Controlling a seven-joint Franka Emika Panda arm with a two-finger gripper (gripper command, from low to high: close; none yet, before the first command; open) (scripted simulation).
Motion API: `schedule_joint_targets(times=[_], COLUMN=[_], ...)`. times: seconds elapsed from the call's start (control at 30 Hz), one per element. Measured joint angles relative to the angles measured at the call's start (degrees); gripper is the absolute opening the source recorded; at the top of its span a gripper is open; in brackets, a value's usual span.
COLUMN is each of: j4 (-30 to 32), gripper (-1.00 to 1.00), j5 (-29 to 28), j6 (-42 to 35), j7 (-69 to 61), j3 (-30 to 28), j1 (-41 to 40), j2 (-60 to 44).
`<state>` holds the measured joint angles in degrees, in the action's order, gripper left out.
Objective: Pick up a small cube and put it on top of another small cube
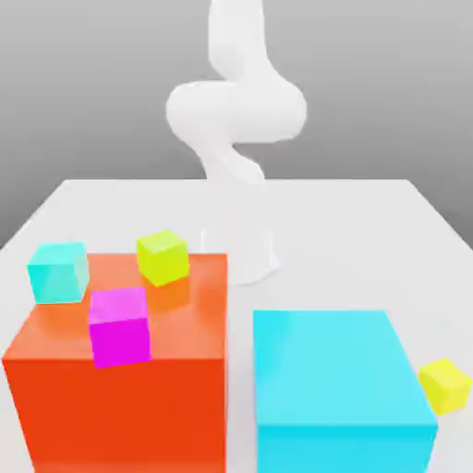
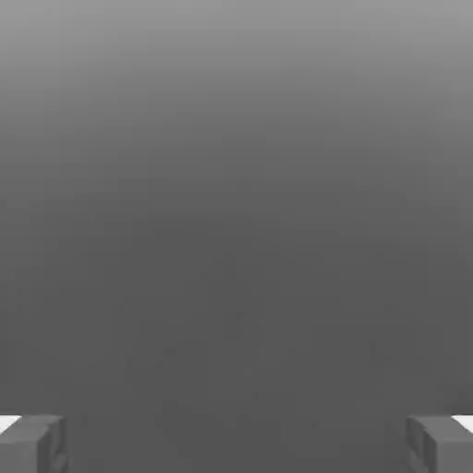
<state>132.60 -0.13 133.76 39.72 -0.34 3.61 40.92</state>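
Note:
Four small cubes lie near the front of the white table (image 1: 351, 222). A magenta cube (image 1: 119, 326) and a yellow-green cube (image 1: 163, 256) rest on top of the big orange block (image 1: 120, 388). A cyan small cube (image 1: 58, 271) sits at that block's far left corner. A yellow small cube (image 1: 445, 384) lies on the table to the right of the big cyan block (image 1: 337, 388). My gripper (image 2: 236, 443) is open, its two grey fingertips (image 2: 32, 443) standing wide apart with nothing between them and only plain grey beyond.
The white arm (image 1: 236, 120) rises from its base (image 1: 249, 259) at the table's middle, behind both big blocks. A narrow gap separates the orange and cyan blocks. Bare table stretches to the back left and back right.

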Motion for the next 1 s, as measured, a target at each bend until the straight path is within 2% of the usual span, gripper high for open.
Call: schedule_joint_targets(times=[0.33,0.63,0.9,1.0], j4=[3.3,6.22,8.8,8.21], gripper=[0.0,0.0,0.0,0.0], j5=[0.72,1.28,-3.19,-5.5], j6=[7.99,15.05,21.29,25.42], j7=[-25.61,-48.2,-64.72,-65.31], j3=[-0.2,2.84,7.09,6.62], j1=[13.09,22.32,26.94,28.09], j2=[-19.86,-37.43,-53.14,-59.29])
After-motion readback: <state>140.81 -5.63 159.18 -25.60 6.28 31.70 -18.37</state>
